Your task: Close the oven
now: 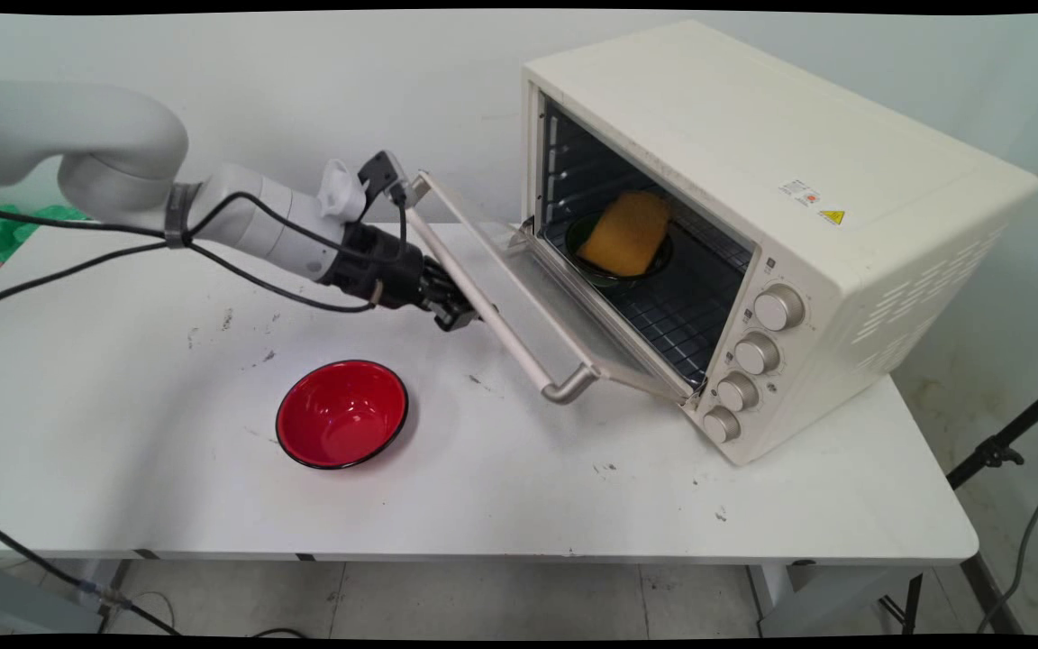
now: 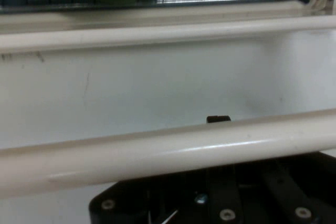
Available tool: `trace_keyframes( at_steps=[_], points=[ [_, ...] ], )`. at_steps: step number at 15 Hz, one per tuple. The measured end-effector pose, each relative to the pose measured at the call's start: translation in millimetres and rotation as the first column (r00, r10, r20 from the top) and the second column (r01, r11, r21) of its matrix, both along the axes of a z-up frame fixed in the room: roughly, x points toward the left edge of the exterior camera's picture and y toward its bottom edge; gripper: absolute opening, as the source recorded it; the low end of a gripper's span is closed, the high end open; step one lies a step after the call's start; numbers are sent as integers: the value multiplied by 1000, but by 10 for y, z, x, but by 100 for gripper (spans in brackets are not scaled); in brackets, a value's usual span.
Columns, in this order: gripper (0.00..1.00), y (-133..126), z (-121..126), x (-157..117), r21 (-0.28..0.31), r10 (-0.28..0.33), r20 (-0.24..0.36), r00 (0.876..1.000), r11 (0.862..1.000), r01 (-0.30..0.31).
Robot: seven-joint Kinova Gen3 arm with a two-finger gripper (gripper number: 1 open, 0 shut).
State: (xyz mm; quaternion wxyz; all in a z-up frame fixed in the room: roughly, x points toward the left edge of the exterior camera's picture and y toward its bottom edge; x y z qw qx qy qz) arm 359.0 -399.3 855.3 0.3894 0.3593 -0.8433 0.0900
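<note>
1. On the white table (image 1: pixel 573 505) a cream toaster oven (image 1: pixel 753 180) stands toward the right, its front turned to the left and near side, with four knobs (image 1: pixel 753 353) in a column down its near corner.
2. Its glass door (image 1: pixel 564 306) hangs partly open – tilted down and outward, neither flat nor shut – and the long cream handle bar (image 1: pixel 483 288) runs along the door's free edge.
3. From the upper left the arm reaches in, and the black gripper (image 1: pixel 454 311) sits right at the handle bar, about midway along it, on the side away from the oven.
4. In the hand view the handle bar (image 2: pixel 168 148) crosses just above the black linkage and hides the fingers, so I cannot tell how wide they stand or whether they clasp the bar.
5. Inside the oven, on the wire rack (image 1: pixel 681 311), a dark green bowl (image 1: pixel 614 266) holds an orange-yellow spongy block (image 1: pixel 629 233) leaning upright; the hand view catches only its lower edge at the top.
6. Near the table's near side, left of the door and well apart from the gripper, a red bowl (image 1: pixel 342 414) with a black rim sits upright – nothing shows in it.
</note>
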Motion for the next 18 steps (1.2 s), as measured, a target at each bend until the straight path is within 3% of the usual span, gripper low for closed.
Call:
trace_keyframes(
  at_steps=[18],
  points=[
    [0,-234,637,-102,-116,-32,-103,994,993,20]
  ],
)
